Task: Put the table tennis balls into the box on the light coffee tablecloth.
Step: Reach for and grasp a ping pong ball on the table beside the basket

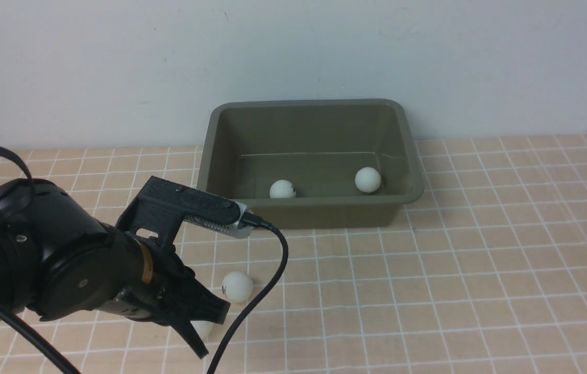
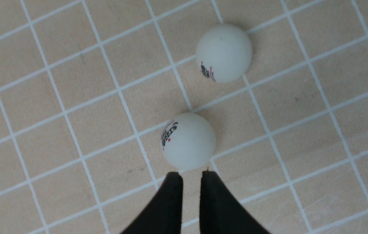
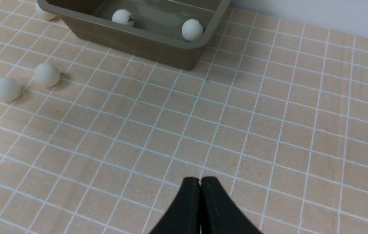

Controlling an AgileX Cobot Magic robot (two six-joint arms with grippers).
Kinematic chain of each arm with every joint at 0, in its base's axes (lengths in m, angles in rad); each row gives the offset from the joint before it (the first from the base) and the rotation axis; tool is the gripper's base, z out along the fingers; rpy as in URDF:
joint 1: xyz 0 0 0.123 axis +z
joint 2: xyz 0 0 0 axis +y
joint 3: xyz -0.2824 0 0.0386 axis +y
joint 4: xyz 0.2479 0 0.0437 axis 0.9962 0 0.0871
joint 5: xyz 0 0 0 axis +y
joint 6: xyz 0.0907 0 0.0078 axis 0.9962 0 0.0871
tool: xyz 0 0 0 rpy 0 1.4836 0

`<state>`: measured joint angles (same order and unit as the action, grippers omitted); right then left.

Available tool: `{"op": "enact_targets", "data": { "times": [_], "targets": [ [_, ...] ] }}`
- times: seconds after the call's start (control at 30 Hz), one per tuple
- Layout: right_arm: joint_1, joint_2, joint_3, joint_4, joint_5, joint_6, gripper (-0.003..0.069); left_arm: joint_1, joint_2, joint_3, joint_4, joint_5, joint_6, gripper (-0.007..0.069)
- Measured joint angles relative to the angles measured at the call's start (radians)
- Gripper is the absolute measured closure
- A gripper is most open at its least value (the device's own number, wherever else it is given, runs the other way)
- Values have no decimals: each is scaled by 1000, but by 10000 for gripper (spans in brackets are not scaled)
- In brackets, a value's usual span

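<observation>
Three of the table tennis balls [image 3: 47,74] lie loose on the light coffee tablecloth [image 1: 480,270]. Starting lower left in the front view: the left gripper [image 2: 191,175] hangs low over the cloth with its fingers [image 2: 167,208] parted by just a thin slit, nothing between them. In the left wrist view the nearest ball [image 2: 188,141] lies dead ahead of the tips, a little way below them, not touching. It's way wider than that slit, so our guess is the jaws have to spread a lot before they can straddle it. It's a sphere, so no long axis and no way it points; only the printed mark faces off to one side. The second ball [image 1: 237,286] sits a bit beyond, up and right toward the box [image 1: 324,214]. That box is upper centre by the wall, long axis running left to right across the frame, with two balls [image 1: 367,179] on its floor. The third loose ball [image 3: 44,13] shows only in the upper left corner of the right wrist view, just beside the box's outer wall. The right gripper [image 3: 200,182] is pinched closed and empty, well apart from every loose ball, so the left one is clearly nearer.
</observation>
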<state>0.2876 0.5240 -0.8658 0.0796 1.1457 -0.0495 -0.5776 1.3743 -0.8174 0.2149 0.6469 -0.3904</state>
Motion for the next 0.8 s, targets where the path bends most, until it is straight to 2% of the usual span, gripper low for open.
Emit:
{"op": "enact_targets", "data": {
  "times": [0.1,0.37,0.5,0.6,0.8],
  "targets": [
    [0,0,0,0,0,1,674,0,3,-1,0,0,0,529],
    [0,-1,0,0,0,3,674,0,4,-1,13,-12,1,255],
    [0,-1,0,0,0,3,674,0,18,-2,23,-55,1,151],
    [0,-1,0,0,0,3,674,0,62,-1,27,-55,1,112],
    [0,-1,0,0,0,3,674,-1,164,-1,50,-61,1,105]
  ]
}}
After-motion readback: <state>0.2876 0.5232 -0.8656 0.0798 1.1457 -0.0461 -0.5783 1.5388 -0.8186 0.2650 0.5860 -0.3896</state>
